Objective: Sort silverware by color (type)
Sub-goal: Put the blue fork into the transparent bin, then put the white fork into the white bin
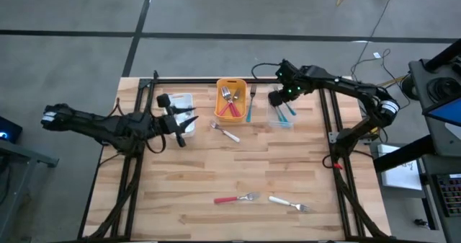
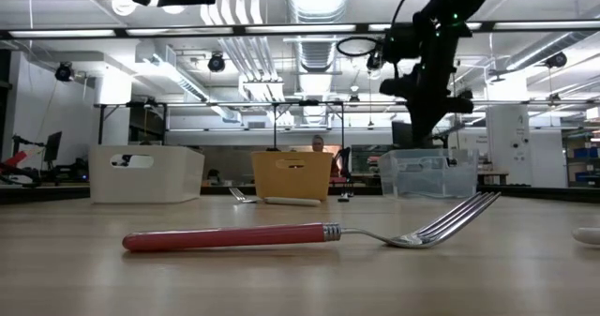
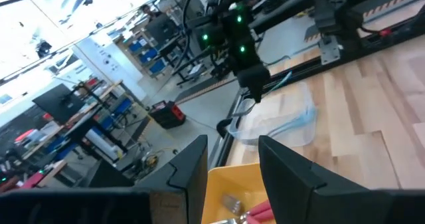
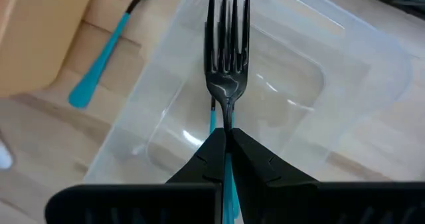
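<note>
Right claw (image 4: 226, 141) is clamping together on a teal-handled fork (image 4: 226, 58), tines pointing away from the wrist, handle running back between the fingers. In the high view, right of centre in the upper part of the frame, this claw (image 1: 277, 96) is hanging over the clear bin (image 1: 282, 117). In the right wrist view the bin floor (image 4: 279, 84) is lying directly beneath the fork, and the fork's long axis is running roughly along the bin's length. We are judging the release as a drop with little sideways shift needed.

A loose teal utensil (image 4: 106, 51) is lying on the table between the clear bin and the orange bin (image 1: 231, 102).

Left claw (image 1: 184, 124), fingers apart and empty, is waiting at left centre by the white bin (image 1: 180, 99).
</note>
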Action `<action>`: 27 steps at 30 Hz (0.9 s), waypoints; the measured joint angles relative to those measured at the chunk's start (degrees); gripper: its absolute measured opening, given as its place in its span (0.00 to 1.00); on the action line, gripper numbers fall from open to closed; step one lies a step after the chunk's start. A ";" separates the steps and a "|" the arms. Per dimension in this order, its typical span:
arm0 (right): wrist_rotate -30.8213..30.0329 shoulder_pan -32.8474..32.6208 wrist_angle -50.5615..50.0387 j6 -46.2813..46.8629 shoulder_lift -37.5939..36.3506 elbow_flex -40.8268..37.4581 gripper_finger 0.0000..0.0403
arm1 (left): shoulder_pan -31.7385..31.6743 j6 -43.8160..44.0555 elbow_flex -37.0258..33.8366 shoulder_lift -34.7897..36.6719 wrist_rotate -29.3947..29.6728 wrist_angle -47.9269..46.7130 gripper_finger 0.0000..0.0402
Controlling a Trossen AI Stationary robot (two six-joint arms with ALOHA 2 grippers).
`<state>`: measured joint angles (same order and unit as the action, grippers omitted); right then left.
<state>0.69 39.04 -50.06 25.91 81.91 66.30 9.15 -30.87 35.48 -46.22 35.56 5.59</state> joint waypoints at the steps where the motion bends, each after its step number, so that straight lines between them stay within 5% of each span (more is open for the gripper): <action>1: -0.02 0.01 1.15 0.00 0.00 -0.91 0.02 | -0.32 0.04 0.00 -0.23 -0.43 0.12 0.29; 15: -0.66 0.01 15.08 0.44 0.00 -11.10 0.03 | -1.16 -0.10 -0.02 -2.49 -0.60 1.47 0.29; 27: -0.63 -0.14 15.32 -0.02 -0.30 -10.18 0.19 | -1.07 1.02 -0.02 -2.49 -0.60 2.14 0.29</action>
<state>0.05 38.90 -34.74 25.89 81.61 56.11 8.08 -29.85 35.46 -48.71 34.96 7.73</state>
